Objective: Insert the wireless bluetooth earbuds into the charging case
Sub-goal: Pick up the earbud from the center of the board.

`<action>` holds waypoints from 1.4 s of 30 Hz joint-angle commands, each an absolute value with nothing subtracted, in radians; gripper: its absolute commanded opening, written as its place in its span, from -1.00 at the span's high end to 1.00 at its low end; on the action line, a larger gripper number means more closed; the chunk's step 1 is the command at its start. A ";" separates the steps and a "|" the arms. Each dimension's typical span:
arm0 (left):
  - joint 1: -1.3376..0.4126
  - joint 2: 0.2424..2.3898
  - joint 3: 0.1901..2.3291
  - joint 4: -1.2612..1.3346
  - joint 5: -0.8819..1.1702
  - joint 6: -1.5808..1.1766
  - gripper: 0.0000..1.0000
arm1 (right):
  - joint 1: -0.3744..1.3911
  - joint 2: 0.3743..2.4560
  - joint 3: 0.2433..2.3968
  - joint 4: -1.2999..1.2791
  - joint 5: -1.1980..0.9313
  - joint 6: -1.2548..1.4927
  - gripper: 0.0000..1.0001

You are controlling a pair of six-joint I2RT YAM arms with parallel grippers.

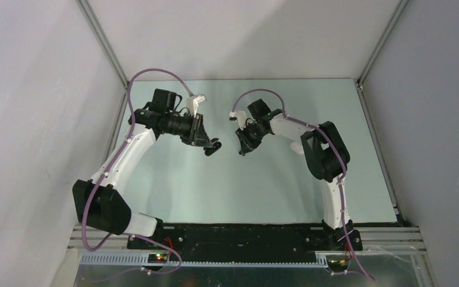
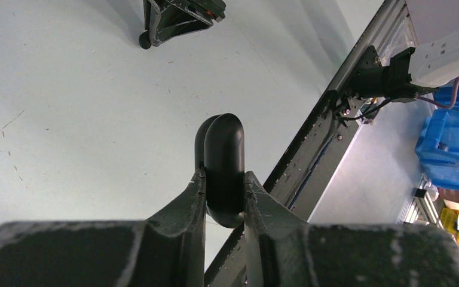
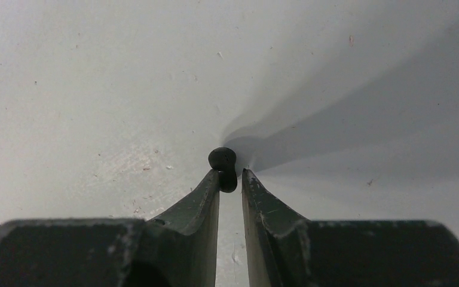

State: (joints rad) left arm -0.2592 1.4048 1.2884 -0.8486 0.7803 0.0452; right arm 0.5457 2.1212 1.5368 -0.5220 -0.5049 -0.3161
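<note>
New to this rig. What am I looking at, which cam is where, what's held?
Two white-and-black robot arms are bolted at the near edge of a pale green table. The top picture looks down from above and behind: left arm on the left, right arm on the right. The other two come from a camera on each wrist, looking along its own jaws. The left jaws are shut on a black oval charging case, held edge-on above the table. In the right wrist view a tiny black rounded earbud sits at the tips of jaws standing slightly apart; it touches one finger, with a gap to the other.
</note>
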 commanded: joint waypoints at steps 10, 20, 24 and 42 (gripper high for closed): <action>-0.250 1.392 1.288 -0.840 0.783 0.063 1.00 | 0.539 2.107 1.583 -0.521 -0.570 -0.331 0.56; -0.250 1.392 1.290 -0.839 0.782 0.063 1.00 | 0.537 2.115 1.599 -0.520 -0.559 -0.326 0.69; -0.251 1.393 1.290 -0.840 0.782 0.064 1.00 | 0.539 2.113 1.592 -0.523 -0.550 -0.330 0.72; -0.250 1.393 1.289 -0.840 0.781 0.063 1.00 | 0.541 2.105 1.563 -0.536 -0.529 -0.354 0.64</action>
